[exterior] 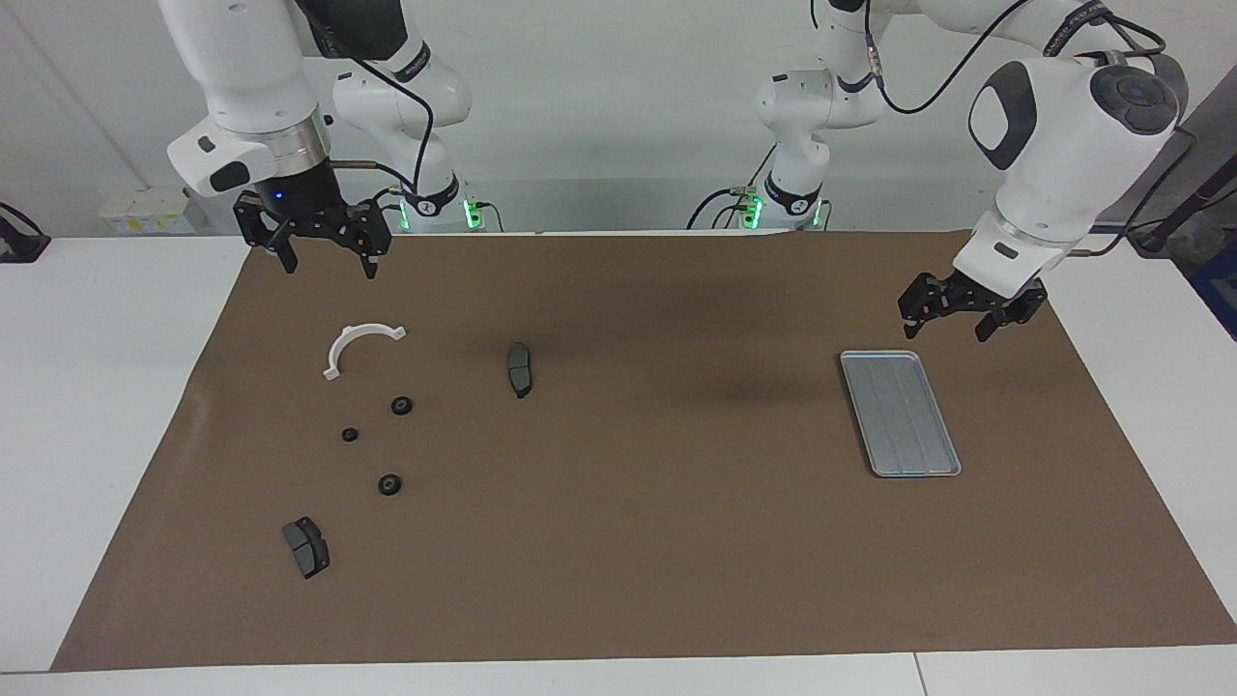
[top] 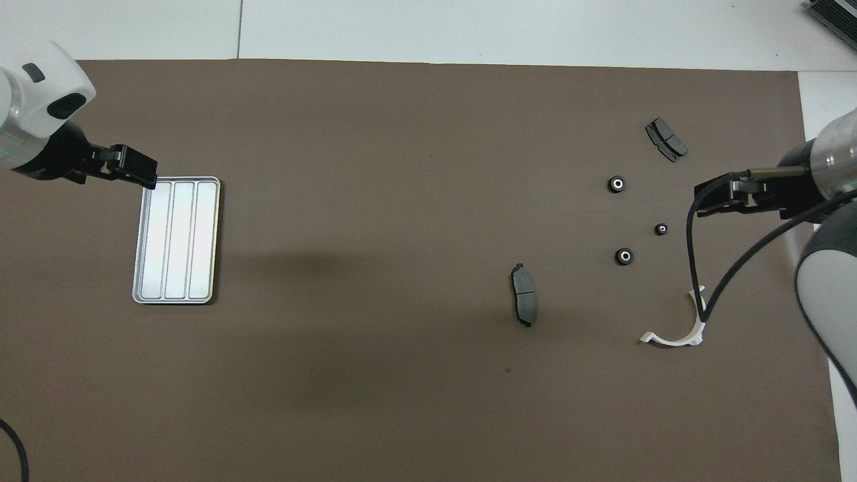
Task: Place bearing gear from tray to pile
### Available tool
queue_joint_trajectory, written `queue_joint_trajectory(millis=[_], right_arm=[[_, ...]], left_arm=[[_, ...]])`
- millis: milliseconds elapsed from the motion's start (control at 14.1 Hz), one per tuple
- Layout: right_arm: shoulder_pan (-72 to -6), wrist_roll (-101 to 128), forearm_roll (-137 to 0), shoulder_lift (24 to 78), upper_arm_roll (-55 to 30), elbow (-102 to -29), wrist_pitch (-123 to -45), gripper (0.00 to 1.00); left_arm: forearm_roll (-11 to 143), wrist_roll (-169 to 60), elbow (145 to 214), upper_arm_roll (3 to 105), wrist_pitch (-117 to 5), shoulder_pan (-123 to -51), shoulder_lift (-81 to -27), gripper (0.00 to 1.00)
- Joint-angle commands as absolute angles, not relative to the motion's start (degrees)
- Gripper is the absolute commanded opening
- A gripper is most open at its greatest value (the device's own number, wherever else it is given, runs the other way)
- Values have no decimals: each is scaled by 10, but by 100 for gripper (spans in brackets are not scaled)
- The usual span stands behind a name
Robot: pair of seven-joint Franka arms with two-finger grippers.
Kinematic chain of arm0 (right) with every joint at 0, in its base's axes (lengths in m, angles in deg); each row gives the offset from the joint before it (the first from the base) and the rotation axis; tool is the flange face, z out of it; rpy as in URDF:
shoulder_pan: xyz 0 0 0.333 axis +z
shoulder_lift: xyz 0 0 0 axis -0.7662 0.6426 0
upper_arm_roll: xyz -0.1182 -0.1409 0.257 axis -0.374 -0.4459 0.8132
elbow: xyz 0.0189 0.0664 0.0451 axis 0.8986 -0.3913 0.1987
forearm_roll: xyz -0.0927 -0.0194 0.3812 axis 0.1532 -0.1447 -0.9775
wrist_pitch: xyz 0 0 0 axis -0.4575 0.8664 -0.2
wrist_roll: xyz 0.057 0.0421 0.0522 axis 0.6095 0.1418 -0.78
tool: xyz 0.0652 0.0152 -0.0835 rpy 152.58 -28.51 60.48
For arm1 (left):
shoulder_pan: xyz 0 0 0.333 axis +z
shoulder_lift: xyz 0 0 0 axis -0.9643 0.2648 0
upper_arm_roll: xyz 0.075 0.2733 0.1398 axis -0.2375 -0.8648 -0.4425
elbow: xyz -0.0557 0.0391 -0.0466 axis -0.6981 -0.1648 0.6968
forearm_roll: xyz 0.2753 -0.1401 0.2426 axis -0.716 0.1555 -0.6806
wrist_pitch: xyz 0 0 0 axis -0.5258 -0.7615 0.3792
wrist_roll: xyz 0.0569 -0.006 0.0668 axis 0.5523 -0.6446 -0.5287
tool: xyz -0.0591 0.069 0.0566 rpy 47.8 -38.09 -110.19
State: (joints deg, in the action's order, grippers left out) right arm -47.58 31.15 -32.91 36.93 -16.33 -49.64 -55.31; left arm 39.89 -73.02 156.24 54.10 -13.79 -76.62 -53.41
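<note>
A robotics lab — two white jointed robot arms point(exterior: 1053, 145) are mounted at the edge of a long white counter point(exterior: 116, 387) covered by a plain brown paper mat point(exterior: 628, 541), with black cables point(exterior: 947, 68), green status lights point(exterior: 471, 208) at the bases and a bare pale wall point(exterior: 618, 97).

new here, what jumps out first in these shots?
The bare silver tray toward the left arm's end of the brown mat, with the left gripper open in the air high above the tray. Toward the right arm's end lies a loose pile: a white half-ring bracket, three black gears and two brake pads. The right gripper hangs open, empty, high above the gears.
</note>
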Motion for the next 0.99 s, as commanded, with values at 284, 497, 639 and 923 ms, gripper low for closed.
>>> queue_joint_trajectory(millis=[284,497,639,923], right_arm=[[-473,296,-347,363,-167,-520,-543,100],[-476,297,-364,360,-167,-524,-544,100],[-478,298,-365,360,-168,-524,-545,100],[-478,311,-366,360,-168,-524,-548,100]], left_arm=[[404,-734,1589,535,-152,-772,-557,100],[404,-734,1591,535,-152,-772,-557,100],[403,-734,1593,535,-152,-772,-557,100],[403,-734,1594,535,-152,-772,-557,100]])
